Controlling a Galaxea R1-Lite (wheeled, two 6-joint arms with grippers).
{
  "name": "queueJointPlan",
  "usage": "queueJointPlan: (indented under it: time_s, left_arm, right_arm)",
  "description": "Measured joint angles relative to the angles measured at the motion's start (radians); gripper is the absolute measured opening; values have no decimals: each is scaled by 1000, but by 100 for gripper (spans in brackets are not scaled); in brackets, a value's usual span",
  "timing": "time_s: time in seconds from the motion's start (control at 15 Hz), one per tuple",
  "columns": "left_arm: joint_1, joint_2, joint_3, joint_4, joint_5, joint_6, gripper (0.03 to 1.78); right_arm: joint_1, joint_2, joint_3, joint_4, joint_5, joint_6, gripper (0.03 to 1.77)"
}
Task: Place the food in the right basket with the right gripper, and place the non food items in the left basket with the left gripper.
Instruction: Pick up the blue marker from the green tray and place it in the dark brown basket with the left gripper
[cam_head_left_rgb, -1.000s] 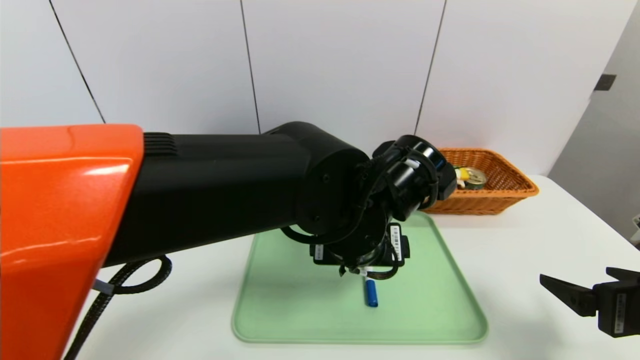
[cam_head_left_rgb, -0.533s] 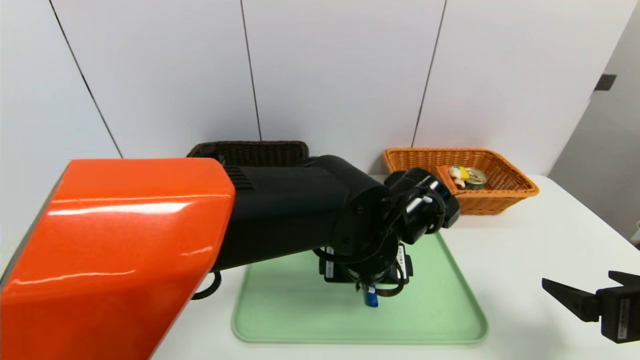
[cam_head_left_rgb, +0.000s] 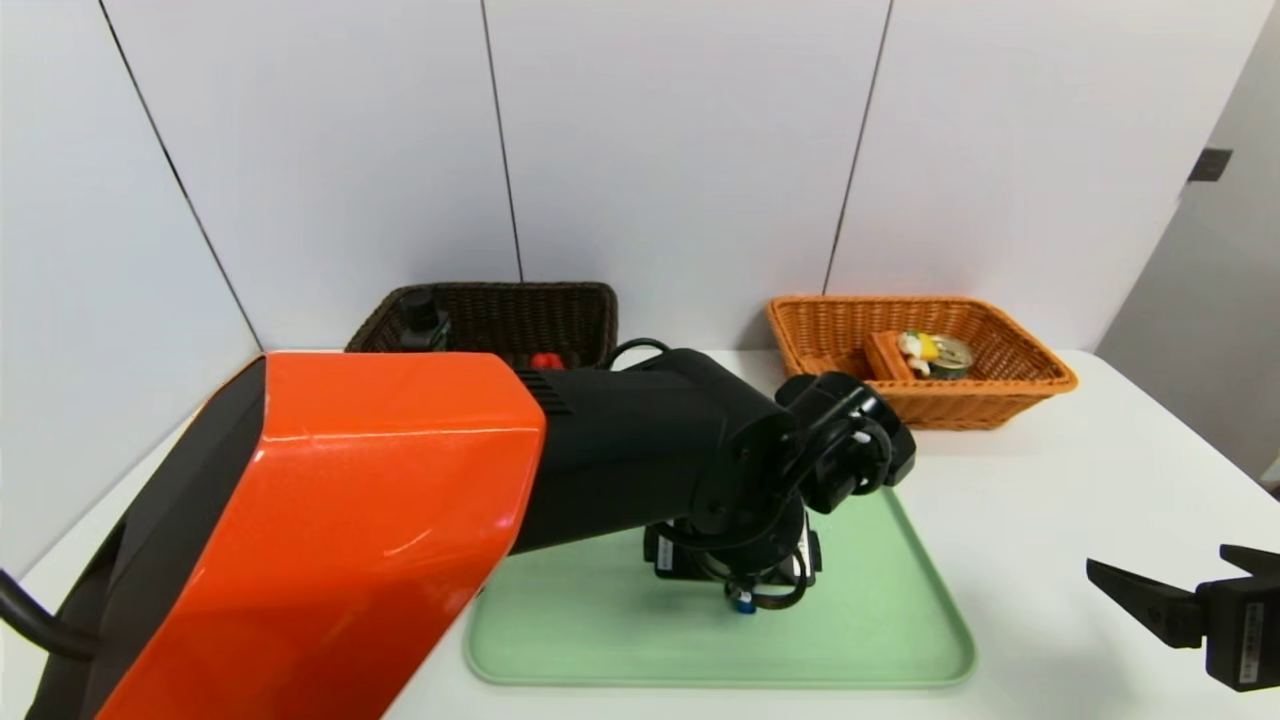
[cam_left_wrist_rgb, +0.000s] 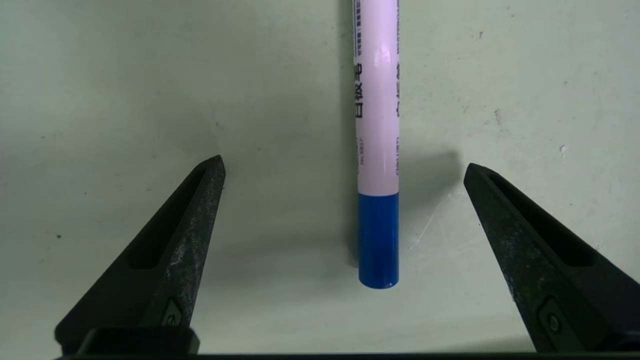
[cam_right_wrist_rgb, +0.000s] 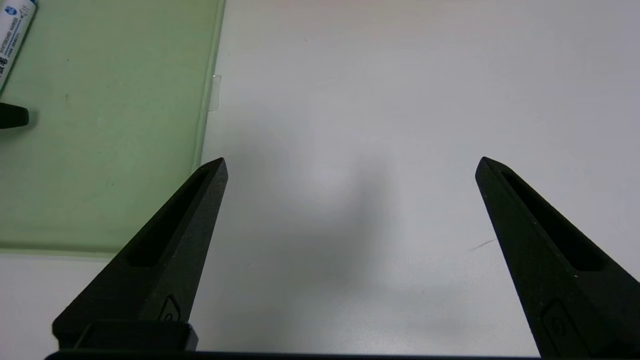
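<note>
A whiteboard marker (cam_left_wrist_rgb: 378, 125) with a pale body and a blue end lies on the green tray (cam_head_left_rgb: 880, 620). My left gripper (cam_left_wrist_rgb: 345, 167) is low over it and open, one finger on each side of the blue end, touching nothing. In the head view my left wrist covers the marker, and only its blue tip (cam_head_left_rgb: 741, 600) shows. My right gripper (cam_head_left_rgb: 1157, 562) hovers open and empty over the white table, right of the tray. The dark left basket (cam_head_left_rgb: 560, 310) and the orange right basket (cam_head_left_rgb: 1020, 385) stand at the back.
The left basket holds a black bottle (cam_head_left_rgb: 422, 318) and a red item (cam_head_left_rgb: 546, 360). In the right basket lie a can (cam_head_left_rgb: 950, 352) and an orange box (cam_head_left_rgb: 885, 352). My orange-and-black left arm (cam_head_left_rgb: 400, 500) blocks the table's left half. The tray's edge (cam_right_wrist_rgb: 207, 125) is near my right gripper (cam_right_wrist_rgb: 350, 162).
My left arm has come down toward the tray, bringing its gripper over the marker and uncovering the left basket. The right gripper has barely moved.
</note>
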Motion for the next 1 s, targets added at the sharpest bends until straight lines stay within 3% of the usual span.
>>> queueJointPlan:
  time_s: [0.8, 1.0]
  left_arm:
    - [14, 17, 4, -40, 22, 32, 169]
    - [16, 27, 4, -57, 42, 40, 121]
  right_arm:
    - [0, -3, 8, 0, 0, 0, 171]
    - [0, -4, 8, 0, 0, 0, 171]
